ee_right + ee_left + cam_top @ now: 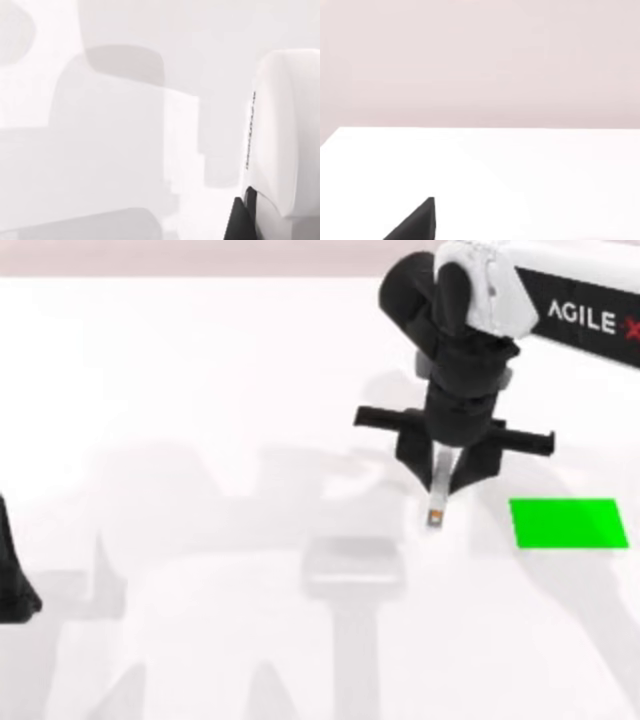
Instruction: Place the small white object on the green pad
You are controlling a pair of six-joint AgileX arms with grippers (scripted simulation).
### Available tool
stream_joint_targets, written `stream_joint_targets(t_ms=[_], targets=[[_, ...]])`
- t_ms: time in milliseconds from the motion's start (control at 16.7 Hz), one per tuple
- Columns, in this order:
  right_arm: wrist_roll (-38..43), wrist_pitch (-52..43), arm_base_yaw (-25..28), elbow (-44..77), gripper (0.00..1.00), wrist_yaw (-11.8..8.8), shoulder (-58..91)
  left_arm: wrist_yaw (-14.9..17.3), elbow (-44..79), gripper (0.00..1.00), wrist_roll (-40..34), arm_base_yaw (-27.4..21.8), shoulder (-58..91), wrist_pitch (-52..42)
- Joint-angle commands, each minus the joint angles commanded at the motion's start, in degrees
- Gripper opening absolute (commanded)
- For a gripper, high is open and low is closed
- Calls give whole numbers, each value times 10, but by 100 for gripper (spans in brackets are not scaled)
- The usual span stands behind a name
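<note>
Small white object (pixel 437 496) pinched btwn right gripper (pixel 441 478) fingers, left of green pad (pixel 568 523)

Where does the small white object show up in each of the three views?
Top view: the small white object hangs between the right gripper's fingers, orange tip down, left of the green pad.
Left wrist view: not in it; only bare table.
Right wrist view: a large white body at the frame's edge, likely it.
Shared landmark: the white table.
</note>
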Motion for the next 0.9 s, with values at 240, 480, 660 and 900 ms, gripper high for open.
stream_joint_targets(t_ms=[240,480,660,900], targets=[[-1,-93,1,72,0,0,-21,0,0,100,0,0,0,0],[-2,-104,1,83,0,0,-26,0,0,100,0,0,0,0],[-7,-103,-2,81,0,-1,-24,0,0,100,0,0,0,0],[-90,-103,-12,79,0,-1,-24,0,0,100,0,0,0,0]])
